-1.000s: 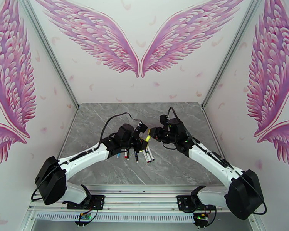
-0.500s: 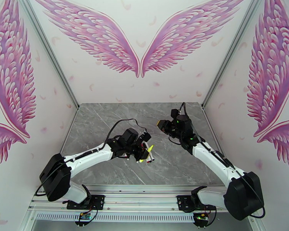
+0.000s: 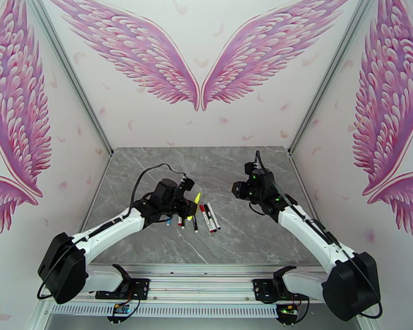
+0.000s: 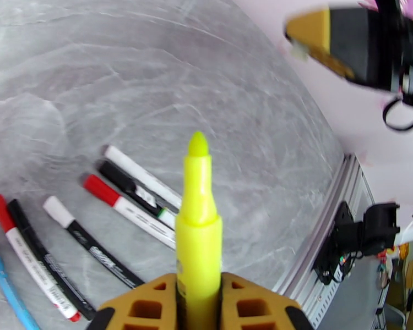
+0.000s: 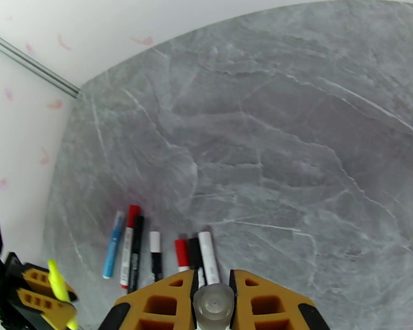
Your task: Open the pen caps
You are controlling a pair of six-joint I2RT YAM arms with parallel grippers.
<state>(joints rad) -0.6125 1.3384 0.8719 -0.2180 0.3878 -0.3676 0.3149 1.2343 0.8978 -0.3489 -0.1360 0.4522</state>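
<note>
**Yellow highlighter comes uncapped as the two arms draw apart**

A second ago the two grippers met nose to nose over the table, both closed on one yellow pen. Now they stand well apart in the overhead view. The left gripper (image 4: 198, 287) has swung back toward its own side and the right gripper (image 5: 212, 284) has pulled away to the other. The pull has done its work: the yellow highlighter (image 4: 197, 204) shows a bare chisel tip with nothing over it, so one cap of the set is off.

The left gripper is clamped on the highlighter's barrel, which stands straight out between the orange fingers, tip pointing away from the wrist and above the grey marble table (image 5: 294, 133). The right gripper is likewise clenched, on a pale round highlighter cap (image 5: 213, 306) seen end-on between its pads. Cap and pen are therefore in separate hands, clear of each other and clear of the table.

The rest of the job lies below. A row of seven pens (image 5: 181, 254) rests flat on the table, between the arms and nearer the left one: a blue one at the end, then pens with red, black and white caps, lying side by side. As far as the wrist views show, every one is still capped. By that count the task is at an early stage, with both held pieces still to be set down.
</note>
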